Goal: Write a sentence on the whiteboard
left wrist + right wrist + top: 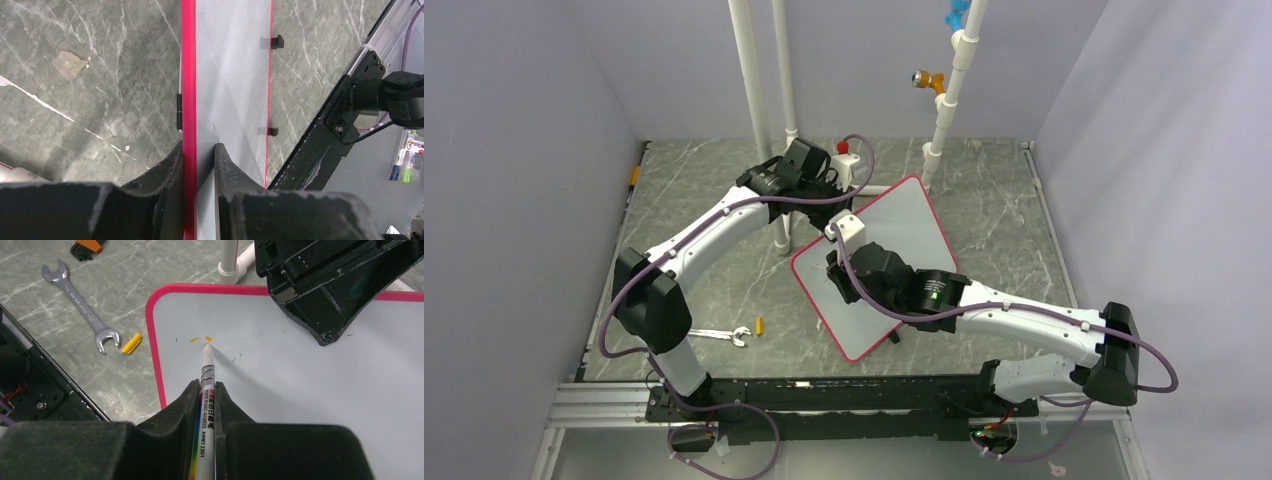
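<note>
1. Tightly closed, the right claw [205, 386] pinches a white marker [205, 410]. Its tip sits at the start of the sentence [199, 339], only one short orange stroke, near a corner of the whiteboard [300, 390].
2. Opposite, the left claw [199, 147], narrowly parted, clamps the board's red rim [188, 75] at the far edge.
3. Risk: the slim marker may twist or slide between the pads under writing pressure, smearing letters. A hard push could rock the board on its small feet [273, 131] or drag it from the left clamp.
4. Risk: the left claw overhangs the writing face and may block a long line.
5. Unclear: from above, the right arm covers tip and stroke, and the left wrist sees the board edge-on. Whether the tip actually presses cannot be told.
6. Beside the board, a wrench [80, 307] and yellow cap [131, 344] lie on the counter [125, 385].
</note>
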`<action>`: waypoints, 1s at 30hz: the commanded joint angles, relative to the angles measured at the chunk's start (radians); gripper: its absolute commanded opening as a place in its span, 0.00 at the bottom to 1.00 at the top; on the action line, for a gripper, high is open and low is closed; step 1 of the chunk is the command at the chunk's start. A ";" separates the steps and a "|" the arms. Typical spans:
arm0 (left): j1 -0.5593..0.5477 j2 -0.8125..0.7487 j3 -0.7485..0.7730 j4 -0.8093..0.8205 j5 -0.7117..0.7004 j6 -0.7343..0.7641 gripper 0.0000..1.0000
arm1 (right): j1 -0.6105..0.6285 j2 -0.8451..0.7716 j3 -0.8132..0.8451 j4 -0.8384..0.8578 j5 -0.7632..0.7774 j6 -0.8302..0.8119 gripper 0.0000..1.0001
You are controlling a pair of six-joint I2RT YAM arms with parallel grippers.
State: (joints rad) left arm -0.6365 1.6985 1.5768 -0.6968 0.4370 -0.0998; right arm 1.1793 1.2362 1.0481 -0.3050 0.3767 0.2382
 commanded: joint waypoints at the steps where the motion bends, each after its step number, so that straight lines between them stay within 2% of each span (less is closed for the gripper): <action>1: -0.024 0.001 -0.004 -0.034 -0.124 0.063 0.00 | -0.011 0.008 0.052 0.053 0.023 -0.007 0.00; 13: -0.023 0.007 -0.003 -0.036 -0.130 0.062 0.00 | -0.012 0.038 0.047 0.059 -0.064 -0.013 0.00; 30: -0.023 0.010 -0.001 -0.045 -0.142 0.064 0.00 | -0.011 -0.021 -0.057 0.008 -0.116 0.048 0.00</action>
State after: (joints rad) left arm -0.6365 1.6985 1.5768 -0.6991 0.4282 -0.0990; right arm 1.1725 1.2346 1.0225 -0.2848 0.2737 0.2592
